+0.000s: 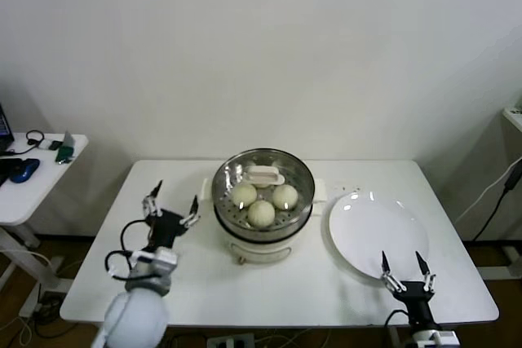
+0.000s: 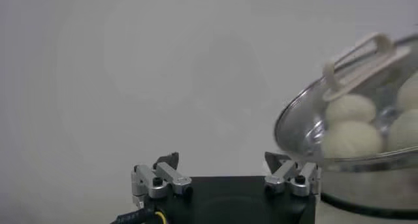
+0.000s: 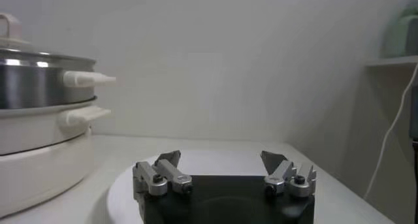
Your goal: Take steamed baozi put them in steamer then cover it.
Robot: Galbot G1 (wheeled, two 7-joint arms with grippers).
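Note:
The steamer [image 1: 263, 201] stands mid-table on its cream-white pot base. The glass cover [image 1: 236, 170] with its cream handle [image 1: 265, 175] lies on it. Three baozi [image 1: 261, 213] show through the glass; a fourth is hidden under the handle. In the left wrist view the cover [image 2: 307, 124] and baozi [image 2: 353, 139] are close by. My left gripper [image 1: 171, 201] is open and empty, just left of the steamer. My right gripper [image 1: 404, 267] is open and empty over the near edge of the white plate [image 1: 371, 230]. The steamer also shows in the right wrist view [image 3: 39, 88].
A side table [image 1: 33, 177] with a mouse and headset stands at the far left. A cable [image 1: 497, 201] hangs at the right. The table's front edge runs just below my right gripper.

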